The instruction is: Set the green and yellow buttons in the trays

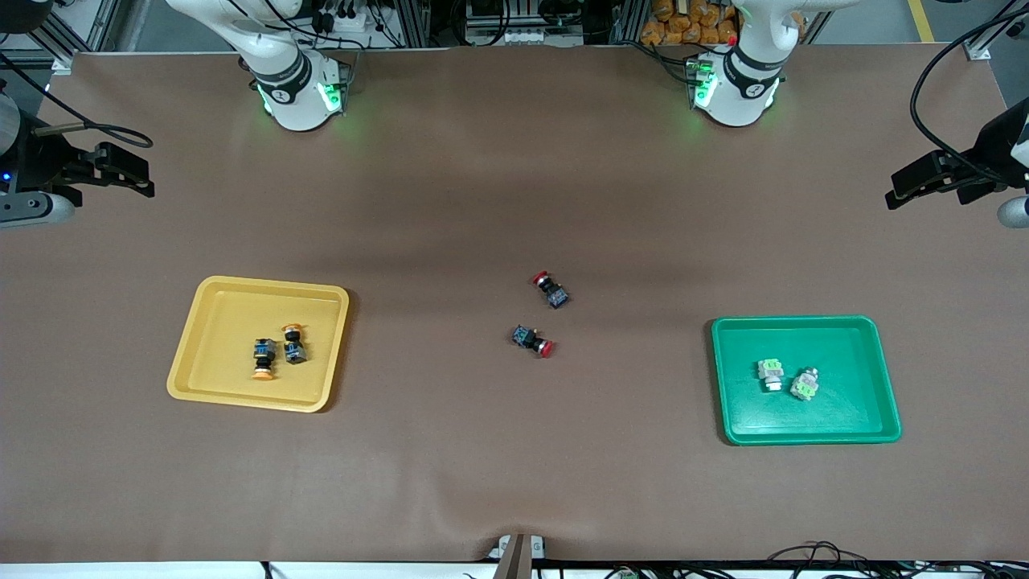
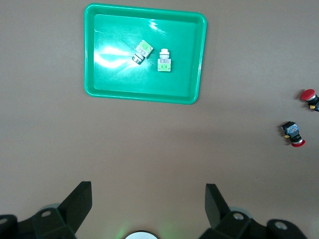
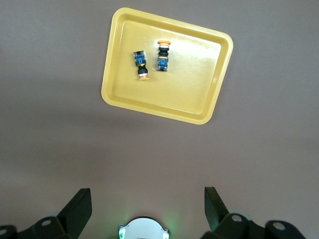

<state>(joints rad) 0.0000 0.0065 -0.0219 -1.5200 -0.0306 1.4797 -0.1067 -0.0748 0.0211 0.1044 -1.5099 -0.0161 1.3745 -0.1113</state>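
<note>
The yellow tray (image 1: 233, 318) lies toward the right arm's end of the table and holds two orange-yellow capped buttons (image 1: 264, 359) (image 1: 293, 344) side by side. The green tray (image 1: 844, 346) lies toward the left arm's end and holds two pale green buttons (image 1: 771, 374) (image 1: 805, 384). My left gripper (image 2: 148, 199) is open and empty, high over bare table near its own base, with the green tray (image 2: 114, 74) and its buttons (image 2: 141, 51) (image 2: 164, 60) in sight. My right gripper (image 3: 148, 201) is open and empty, high over bare table, seeing the yellow tray (image 3: 189, 84) and its buttons (image 3: 140, 64) (image 3: 162, 56). Both arms wait.
Two black-blue switches with red caps (image 1: 551, 289) (image 1: 533, 340) lie on the brown table mat between the trays; they also show in the left wrist view (image 2: 292, 134) (image 2: 311, 97). My black grippers are at both table ends.
</note>
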